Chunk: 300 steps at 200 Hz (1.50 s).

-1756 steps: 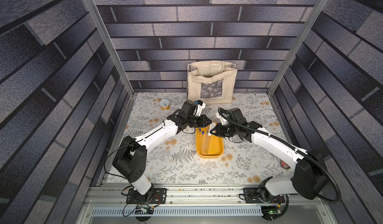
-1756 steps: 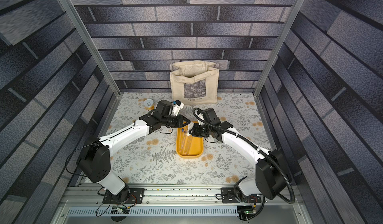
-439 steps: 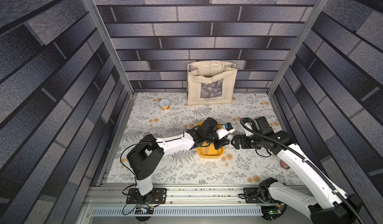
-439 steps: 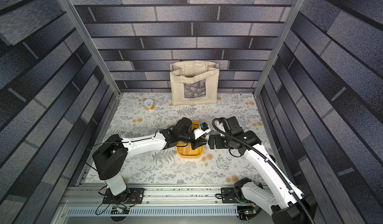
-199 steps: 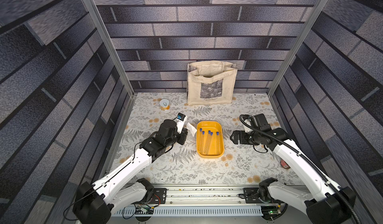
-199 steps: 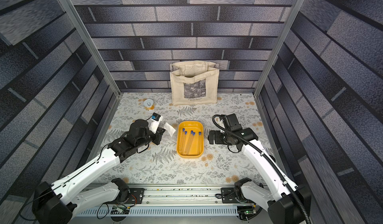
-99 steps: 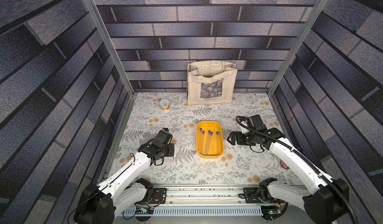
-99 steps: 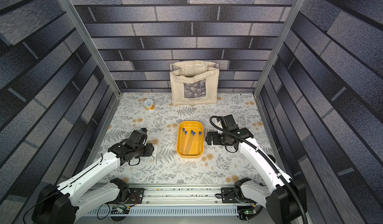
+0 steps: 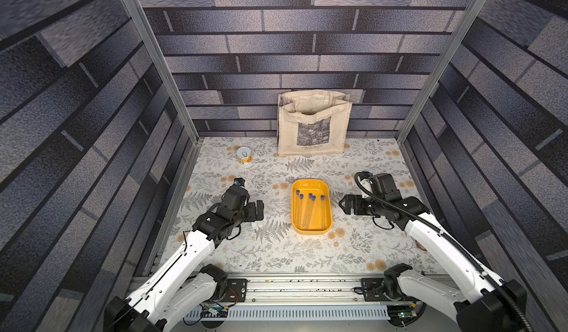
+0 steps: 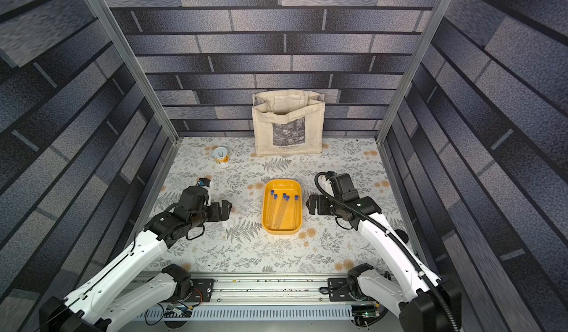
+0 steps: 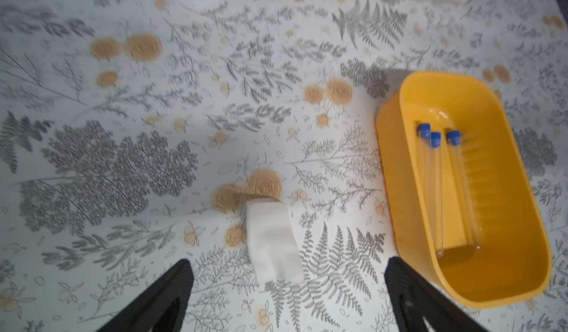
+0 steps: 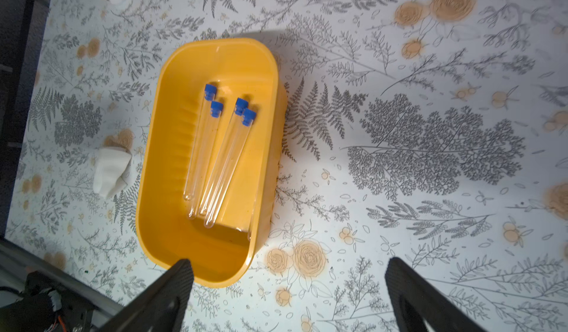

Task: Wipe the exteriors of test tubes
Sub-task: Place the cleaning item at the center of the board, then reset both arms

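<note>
A fern-patterned counter (image 9: 276, 253) fills the booth. At left, the left gripper (image 9: 260, 211) hangs with its jaws spread wide, holding nothing. A small folded white cloth (image 11: 272, 241) lies flat on the counter under the gap, touching neither jaw. Just beside the cloth, in the middle, sits a yellow tub (image 9: 312, 189). Five clear, blue-capped test tubes (image 9: 309, 210) lie inside it, caps toward the back wall. At right, the right gripper (image 9: 343, 204) faces the tub, jaws wide open and empty.

White-shelled left arm (image 9: 187, 253) and right arm (image 9: 439, 247), black joints, ribbed black cable (image 10: 413, 258) on the right, black gripper fingers (image 11: 163, 296).
</note>
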{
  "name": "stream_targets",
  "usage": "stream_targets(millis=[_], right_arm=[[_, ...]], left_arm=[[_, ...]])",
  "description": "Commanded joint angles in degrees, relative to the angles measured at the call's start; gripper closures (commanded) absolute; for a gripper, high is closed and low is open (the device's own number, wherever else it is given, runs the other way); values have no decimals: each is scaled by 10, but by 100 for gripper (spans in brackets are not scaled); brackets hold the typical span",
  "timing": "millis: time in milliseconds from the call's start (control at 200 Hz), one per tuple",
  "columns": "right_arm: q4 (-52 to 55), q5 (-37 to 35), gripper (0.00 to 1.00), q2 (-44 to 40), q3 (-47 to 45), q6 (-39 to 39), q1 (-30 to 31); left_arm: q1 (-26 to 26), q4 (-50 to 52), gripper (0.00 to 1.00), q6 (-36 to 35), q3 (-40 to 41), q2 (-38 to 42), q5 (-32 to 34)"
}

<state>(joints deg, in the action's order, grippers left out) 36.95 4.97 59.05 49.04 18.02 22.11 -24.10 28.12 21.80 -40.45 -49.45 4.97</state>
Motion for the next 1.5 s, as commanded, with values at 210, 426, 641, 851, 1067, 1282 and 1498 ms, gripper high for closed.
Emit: stream_targets(millis=[210, 426, 641, 851, 1067, 1282, 1498], right_arm=[[-295, -156, 0, -72, -99, -136, -3], [-428, -213, 0, -95, -178, -243, -3], [-506, -214, 0, -131, -254, -264, -41], [-566, -203, 0, -96, -297, -239, -94], [-788, -239, 0, 81, -333, -227, -101], [-899, -226, 0, 230, -311, -245, -113], [-932, -182, 0, 298, -293, -181, -172]], left_arm=[[215, -237, 0, -102, 23, 1, 44], [286, -445, 0, -103, 107, -121, 20], [299, -626, 0, -145, 134, -306, 3], [265, -697, 0, -182, 139, -377, 25], [278, -711, 0, -183, 145, -382, -19], [277, -717, 0, -186, 147, -383, -24], [276, -716, 0, -187, 147, -383, -22]])
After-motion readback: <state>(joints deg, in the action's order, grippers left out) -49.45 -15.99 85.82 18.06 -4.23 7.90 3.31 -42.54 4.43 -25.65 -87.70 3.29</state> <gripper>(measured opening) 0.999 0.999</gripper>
